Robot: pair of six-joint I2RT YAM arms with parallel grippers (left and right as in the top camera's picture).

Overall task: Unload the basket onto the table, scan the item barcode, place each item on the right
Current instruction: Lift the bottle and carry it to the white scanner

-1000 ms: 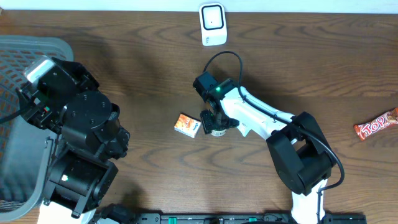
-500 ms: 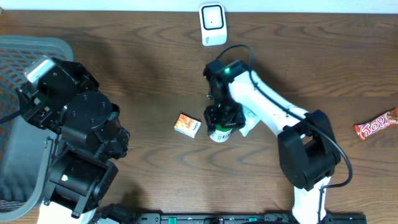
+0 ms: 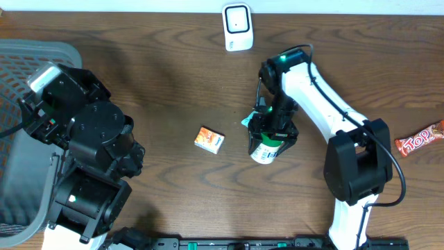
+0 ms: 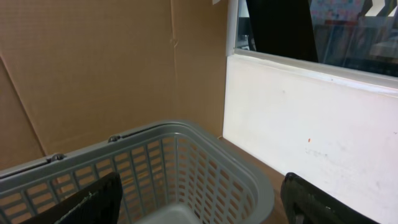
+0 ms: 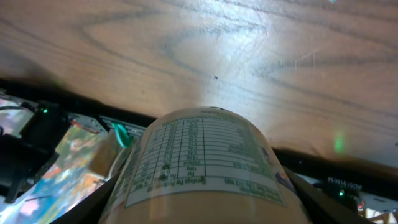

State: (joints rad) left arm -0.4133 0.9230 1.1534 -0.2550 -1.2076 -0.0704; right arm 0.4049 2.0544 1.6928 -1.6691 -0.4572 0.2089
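The brown tabletop (image 3: 159, 76) holds a teal-and-white packet right beside the right gripper (image 3: 272, 133), which is clamped on a tilted, green-labelled cup (image 3: 266, 149). The cup's printed panel faces the wrist camera. The grey basket (image 3: 35, 55) sits well to this gripper's left at the tabletop's edge. The left gripper (image 4: 199, 208) hangs above the basket's rim, jaws spread wide and empty. The white scanner (image 3: 237, 26) stands beyond the cup at the far edge. A small orange box (image 3: 209, 139) lies near the cup's left, and a candy bar (image 3: 420, 138) lies at the right edge.
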